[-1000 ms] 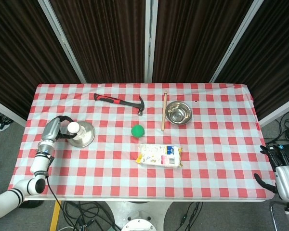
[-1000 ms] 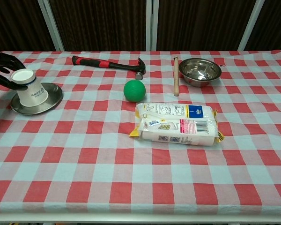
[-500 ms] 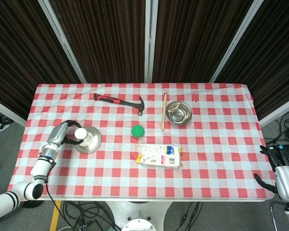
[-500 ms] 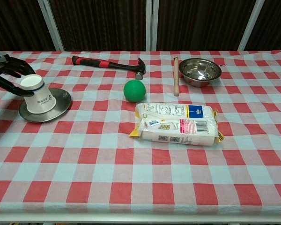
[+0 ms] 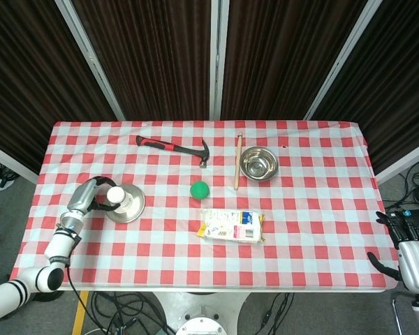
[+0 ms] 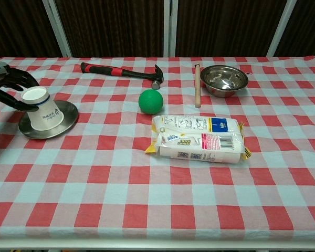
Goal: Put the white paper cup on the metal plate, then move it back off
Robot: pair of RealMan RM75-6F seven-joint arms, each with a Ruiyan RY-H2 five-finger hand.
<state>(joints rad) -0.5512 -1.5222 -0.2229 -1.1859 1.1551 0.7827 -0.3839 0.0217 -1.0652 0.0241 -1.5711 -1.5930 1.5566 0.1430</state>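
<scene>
The white paper cup (image 5: 117,197) (image 6: 43,110) stands upside down and a little tilted on the metal plate (image 5: 130,209) (image 6: 37,130) at the table's left side. My left hand (image 5: 89,197) (image 6: 8,86) reaches in from the left, and its dark fingers curl around the cup's upper end and hold it. My right hand (image 5: 412,244) hangs off the table's right edge, far from the cup, with fingers apart and nothing in it. It shows only in the head view.
A red-and-black hammer (image 5: 173,149) (image 6: 121,72) lies at the back. A green ball (image 5: 200,190) (image 6: 150,101) sits mid-table, with a wooden stick (image 5: 237,162) and steel bowl (image 5: 258,162) behind it to the right. A packet (image 5: 230,225) (image 6: 199,139) lies in front of the ball.
The cup and plate slid right and nearer together with my left hand, then eased back slightly left. The right hand has not moved.
</scene>
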